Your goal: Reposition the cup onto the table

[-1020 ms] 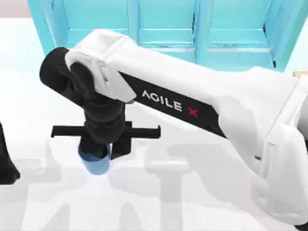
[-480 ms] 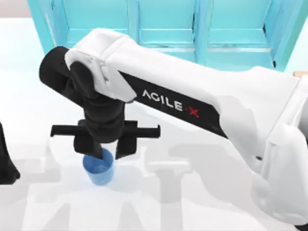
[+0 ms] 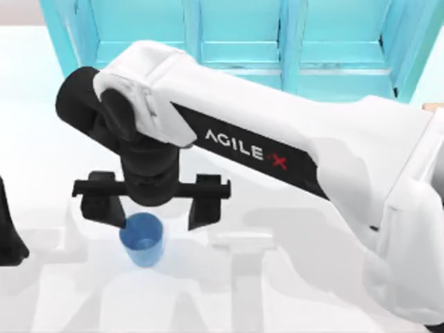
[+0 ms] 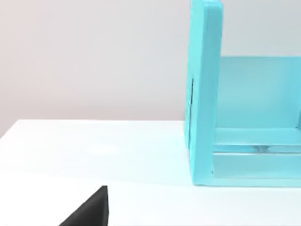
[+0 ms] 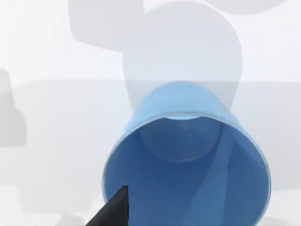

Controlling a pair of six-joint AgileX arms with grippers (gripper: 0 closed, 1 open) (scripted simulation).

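The cup (image 3: 142, 239), a small translucent blue tumbler, stands upright on the white table (image 3: 41, 139) left of centre. Just above and behind it, my right gripper (image 3: 154, 210) hangs open, its black fingers (image 3: 104, 207) spread wider than the cup and apart from it. In the right wrist view I look down into the cup (image 5: 188, 155) on the table (image 5: 47, 47), with one black fingertip (image 5: 113, 212) at its rim. My left arm (image 3: 7, 236) is parked at the table's left edge.
A turquoise shelf unit (image 3: 243, 35) runs along the back of the table, and its end wall (image 4: 206, 94) is in the left wrist view. My right arm's white link (image 3: 298, 139) stretches across from the right. A tan sliver (image 3: 435, 106) sits at the right edge.
My right gripper has let go of the cup. Its fingers were shut on it a second ago and have since spread wide. The cup now stands free on the table.
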